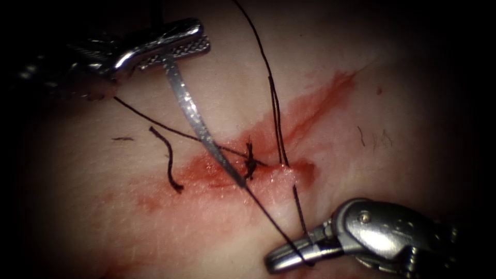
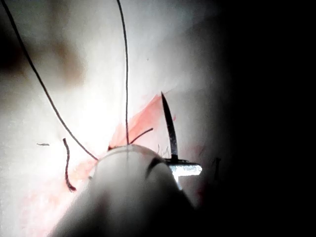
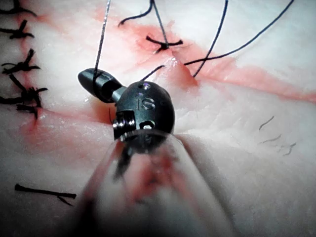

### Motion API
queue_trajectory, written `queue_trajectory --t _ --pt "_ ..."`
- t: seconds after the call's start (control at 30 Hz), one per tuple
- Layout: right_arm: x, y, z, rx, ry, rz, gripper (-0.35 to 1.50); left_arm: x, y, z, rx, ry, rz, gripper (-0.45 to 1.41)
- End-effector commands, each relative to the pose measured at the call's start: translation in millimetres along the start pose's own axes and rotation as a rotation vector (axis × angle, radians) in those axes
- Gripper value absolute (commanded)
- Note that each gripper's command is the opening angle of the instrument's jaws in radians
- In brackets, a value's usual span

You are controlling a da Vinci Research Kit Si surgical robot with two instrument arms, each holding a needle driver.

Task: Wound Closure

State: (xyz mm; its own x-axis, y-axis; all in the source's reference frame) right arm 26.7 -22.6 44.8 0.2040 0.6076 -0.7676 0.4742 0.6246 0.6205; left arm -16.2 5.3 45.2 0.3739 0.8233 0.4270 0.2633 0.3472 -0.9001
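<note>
gripping needle, left gripper

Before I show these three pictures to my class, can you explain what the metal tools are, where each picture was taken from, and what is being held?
This is a surgical practice robot stitching a cut in pork belly, the tissue. One picture looks down from an endoscope; the other two come from cameras riding on each arm. The left tool grips the curved needle around its middle, the needle lying free above the tissue. The right tool is shut on the black thread. A tied knot sits on the cut amid red fluid, and a cut end of thread lies left of it.
</note>
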Motion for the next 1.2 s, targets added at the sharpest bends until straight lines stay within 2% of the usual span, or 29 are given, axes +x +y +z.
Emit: queue_trajectory --t 0.03,0.27,0.5,0.93,1.2 --pt "-0.7 -0.1 0.7 0.005 -0.009 0.022 -0.35 0.5 -0.1 0.1 -0.001 0.007 0.011 -0.45" --pt "-4.0 -2.9 0.3 0.039 -0.11 0.19 -0.35 3.0 3.6 -3.2 -0.03 0.046 0.059 -0.45" --pt "-5.1 -5.4 -1.4 0.035 -0.203 0.341 -0.35 5.8 8.2 -7.5 -0.066 0.11 0.098 -0.45" --pt "-5.3 -8.0 -4.2 -0.013 -0.3 0.541 -0.35 9.9 16.3 -14.6 -0.131 0.198 0.189 -0.45" --pt "-3.6 -9.1 -5.9 -0.035 -0.35 0.6 -0.35 12.2 20.2 -18.7 -0.149 0.261 0.226 -0.45"
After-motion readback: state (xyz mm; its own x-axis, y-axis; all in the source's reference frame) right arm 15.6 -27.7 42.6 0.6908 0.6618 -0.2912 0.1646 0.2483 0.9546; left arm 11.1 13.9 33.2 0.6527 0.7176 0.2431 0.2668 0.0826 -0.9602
